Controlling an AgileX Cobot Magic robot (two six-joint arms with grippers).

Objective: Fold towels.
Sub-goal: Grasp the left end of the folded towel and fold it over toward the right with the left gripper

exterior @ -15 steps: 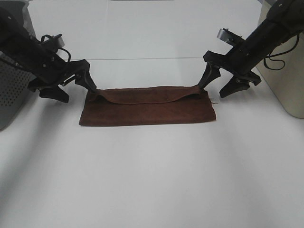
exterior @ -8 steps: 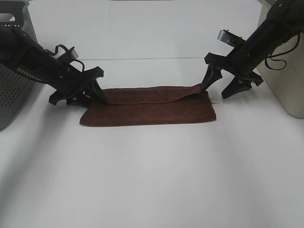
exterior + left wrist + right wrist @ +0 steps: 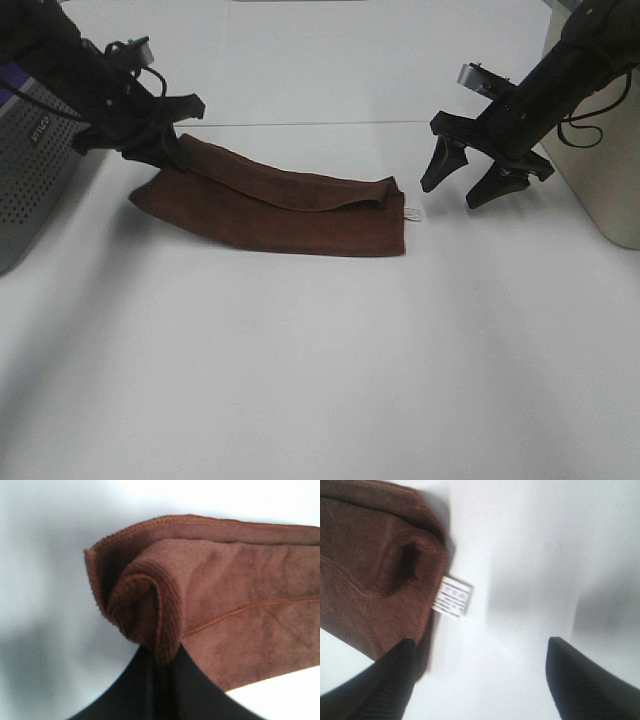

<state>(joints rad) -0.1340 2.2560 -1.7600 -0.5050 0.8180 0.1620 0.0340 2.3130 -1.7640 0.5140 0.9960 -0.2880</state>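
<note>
Left claw (image 3: 168, 160) gripping brown towel (image 3: 290, 205) corner (bunched), right claw (image 3: 450, 194) spread, empty.

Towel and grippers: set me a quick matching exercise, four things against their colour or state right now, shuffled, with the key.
1. left gripper
2. right gripper
3. towel
4. tag

A. open, holding nothing
B. white, at the towel's end nearest the right gripper
C. shut on a towel corner
D. brown, folded over

Pairs: 1-C, 2-A, 3-D, 4-B
</note>
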